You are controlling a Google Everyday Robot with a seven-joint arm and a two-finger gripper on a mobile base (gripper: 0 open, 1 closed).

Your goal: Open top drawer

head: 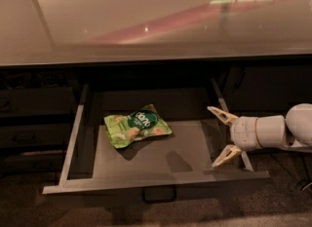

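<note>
Dim scene; countertop (146, 21) catches pink-white glare streaks near its right back corner. Top drawer (156, 181) floor murky, snack bag (136, 128) throws a soft shadow frontward. Gripper (223, 136) at the drawer's right wall, fingers spread, reads brightest.

Your gripper (211, 137), at 4 o'clock beside the drawer (146, 182), has its arm (298, 128) cut off at 3 o'clock. You cannot read the print on the bag (136, 128).

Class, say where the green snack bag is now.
The green snack bag lies inside the open top drawer, left of centre; the open gripper hangs at the drawer's right wall.
</note>
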